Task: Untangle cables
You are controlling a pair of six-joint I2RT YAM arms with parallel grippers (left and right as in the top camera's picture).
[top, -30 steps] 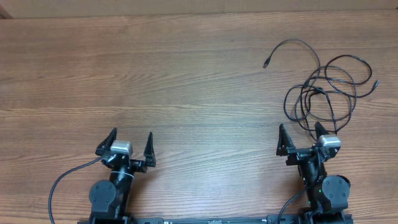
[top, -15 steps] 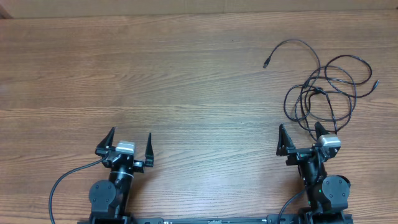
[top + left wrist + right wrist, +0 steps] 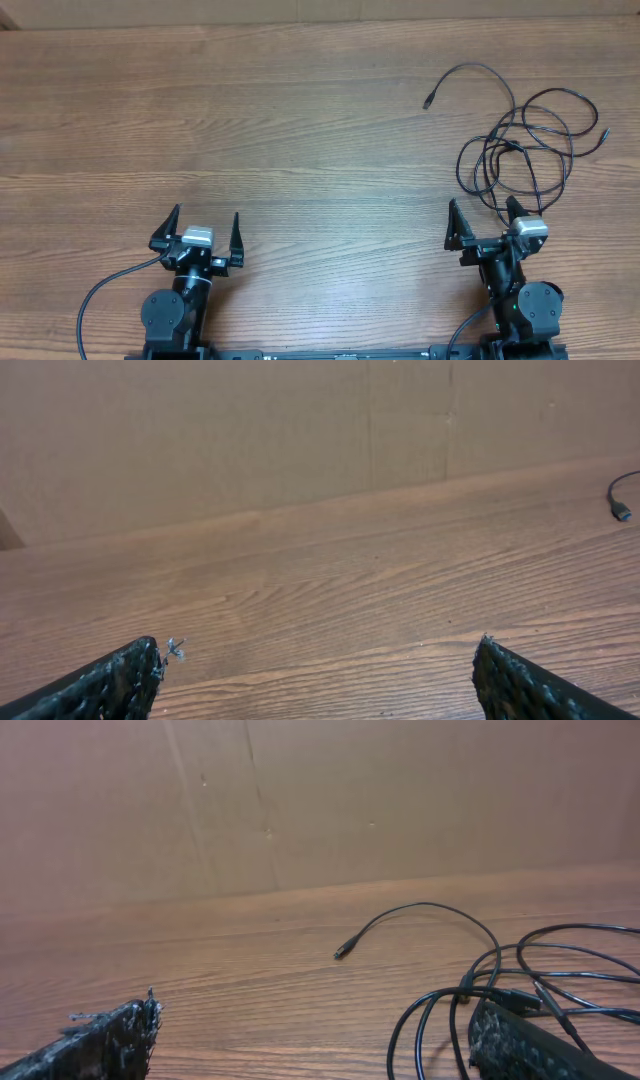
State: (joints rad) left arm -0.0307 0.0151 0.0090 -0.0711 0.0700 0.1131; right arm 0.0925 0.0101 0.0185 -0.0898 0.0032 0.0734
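The cables (image 3: 503, 145) lie as a loose tangle of thin black loops at the right of the wooden table, just beyond my right gripper (image 3: 482, 203). One free end with a small plug (image 3: 428, 102) trails off to the left. In the right wrist view the loops (image 3: 470, 988) start beside the right fingertip (image 3: 500, 1035), and the plug (image 3: 342, 952) lies further out. That gripper (image 3: 315, 1005) is open and holds nothing. My left gripper (image 3: 205, 214) is open over bare wood at the front left, far from the tangle. The left wrist view shows its jaws (image 3: 318, 645) wide apart, and a plug (image 3: 620, 510) at the right edge.
A brown cardboard wall (image 3: 300, 800) stands along the table's far edge. The left arm's own thick black cable (image 3: 100, 290) curls at the front left. Both arm bases (image 3: 175, 315) sit at the table's near edge.
My left gripper has shifted slightly to the left. The right arm and the cables have not moved.
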